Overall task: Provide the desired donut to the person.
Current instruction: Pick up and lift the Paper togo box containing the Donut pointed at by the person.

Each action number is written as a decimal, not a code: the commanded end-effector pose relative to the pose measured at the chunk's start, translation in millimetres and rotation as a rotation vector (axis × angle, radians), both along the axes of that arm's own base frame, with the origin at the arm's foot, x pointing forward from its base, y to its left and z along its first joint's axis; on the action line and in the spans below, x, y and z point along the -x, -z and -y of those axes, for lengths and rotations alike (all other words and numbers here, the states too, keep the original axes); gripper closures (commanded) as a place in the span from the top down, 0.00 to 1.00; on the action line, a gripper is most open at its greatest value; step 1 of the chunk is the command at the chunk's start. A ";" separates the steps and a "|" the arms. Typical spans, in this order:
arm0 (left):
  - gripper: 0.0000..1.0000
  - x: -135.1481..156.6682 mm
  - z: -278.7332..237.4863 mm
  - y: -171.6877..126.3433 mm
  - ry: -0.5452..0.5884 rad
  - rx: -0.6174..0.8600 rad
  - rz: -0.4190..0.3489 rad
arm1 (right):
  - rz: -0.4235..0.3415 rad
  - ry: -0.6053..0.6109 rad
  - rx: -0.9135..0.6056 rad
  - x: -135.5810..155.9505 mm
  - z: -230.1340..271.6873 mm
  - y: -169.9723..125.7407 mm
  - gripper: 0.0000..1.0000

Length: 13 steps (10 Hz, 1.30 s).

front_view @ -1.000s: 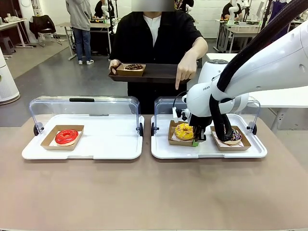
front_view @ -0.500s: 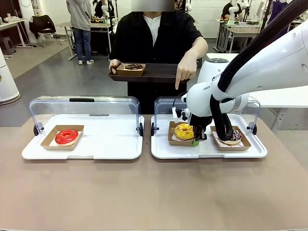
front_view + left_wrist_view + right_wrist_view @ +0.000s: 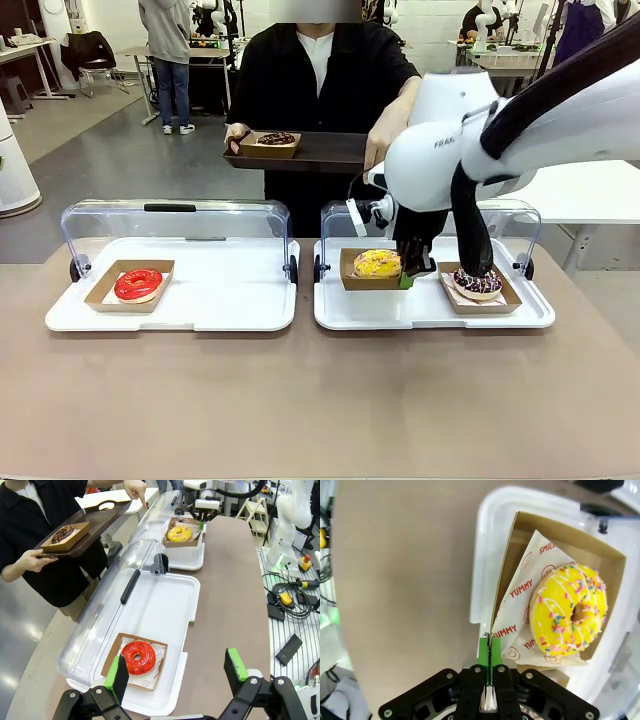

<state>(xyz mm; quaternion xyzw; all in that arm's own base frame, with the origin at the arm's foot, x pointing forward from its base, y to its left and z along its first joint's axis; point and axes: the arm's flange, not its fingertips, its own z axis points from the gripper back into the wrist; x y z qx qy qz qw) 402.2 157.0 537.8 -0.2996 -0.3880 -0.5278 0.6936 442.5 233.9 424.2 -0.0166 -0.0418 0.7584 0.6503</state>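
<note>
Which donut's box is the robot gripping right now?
The yellow sprinkled donut: the right end effector is shut on the edge of its box. The red donut and the dark sprinkled donut sit ungripped.

A grey polished floor (image 3: pixel 120 170) lies beyond the brown table (image 3: pixel 300 400); a white desk (image 3: pixel 585 205) stands right.

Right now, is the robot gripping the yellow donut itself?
No: the right jaws pinch the wall of the cardboard box, and the yellow donut lies inside untouched.
</note>
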 end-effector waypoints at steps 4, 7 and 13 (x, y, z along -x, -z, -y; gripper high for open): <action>1.00 0.6 0.4 0.3 -0.003 0.011 0.015 | -0.011 -0.046 -0.007 81.6 9.8 -91.5 0.00; 1.00 0.6 0.4 0.3 -0.003 0.011 0.015 | 0.060 -0.055 -0.027 101.8 4.8 -147.0 0.00; 1.00 0.6 0.4 0.3 -0.003 0.011 0.015 | 0.052 0.064 -0.001 30.1 -15.6 -199.6 0.00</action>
